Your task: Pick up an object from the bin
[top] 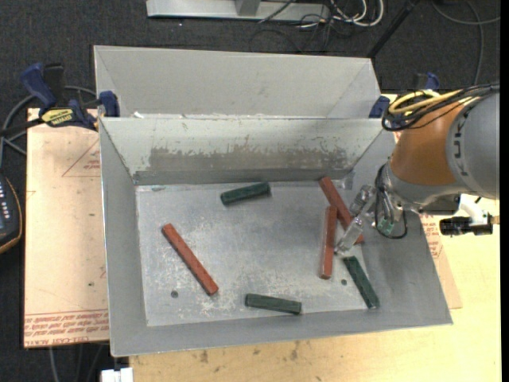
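- Three red sticks. The slanted red stick (332,193) and the upright red stick (328,253) touch each other right beside the jaws. The far red stick (189,259) lies well apart, to their left.
- Three dark green sticks. The near green stick (362,283) is just below the jaws, the low green stick (273,304) is down and left of them, and the high green stick (245,193) is up and left.
- The jaws are low in the bin (238,146) and cover part of the two red sticks (which one they touch is hard to see).
- Jaws apart or together: I cannot tell.
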